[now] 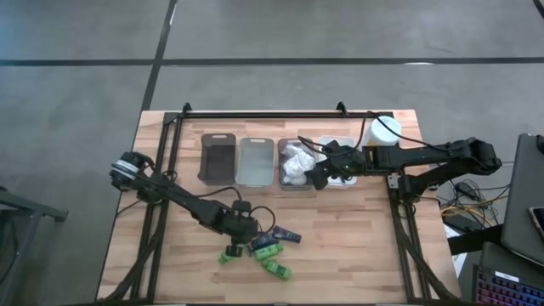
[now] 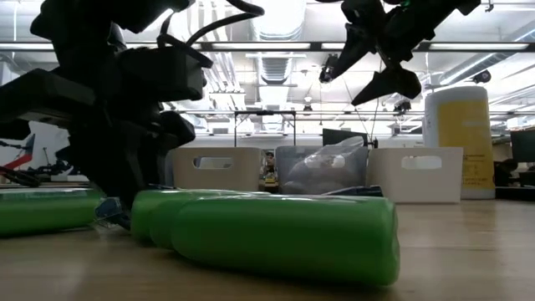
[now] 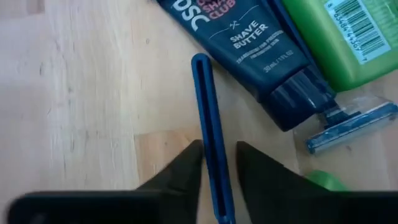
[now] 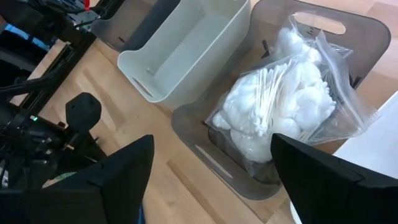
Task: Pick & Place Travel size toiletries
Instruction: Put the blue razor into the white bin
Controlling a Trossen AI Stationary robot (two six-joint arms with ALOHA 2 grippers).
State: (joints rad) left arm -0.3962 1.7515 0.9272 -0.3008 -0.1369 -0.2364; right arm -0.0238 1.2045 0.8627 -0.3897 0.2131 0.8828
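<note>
two arms over the wooden tabletop (image 1: 357, 246), and four bins lined up along its far side: a dark bin (image 1: 218, 158), a pale bin (image 1: 256, 161), a smoky clear bin (image 1: 286, 184) and a white bin (image 1: 347, 182) at the right end, with the tall yellow cylinder (image 1: 384, 130) and its white cap just beyond that one. the right gripper (image 4: 211, 180) hangs in the air above the smoky bin's near edge, fingers spread wide and holding nothing; below it a clear bag of cotton swabs and cotton balls (image 4: 283, 106) sits inside that bin, while the pale bin beside it shows a bare floor. the left gripper (image 3: 217, 171) is down low at the near middle of the tabletop, its fingers (image 3: 180, 177) parted either side of a thin blue razor handle (image 3: 208, 118) lying flat; whether they actually pinch it, cannot tell. just beside the handle lies a dark shave butter tube (image 3: 255, 50), cap end touching a blue razor head (image 3: 351, 124), with a green bottle (image 3: 348, 34) against the tube. from above, more green bottles (image 1: 270, 259) are scattered near the left gripper, all lying on their sides.
</note>
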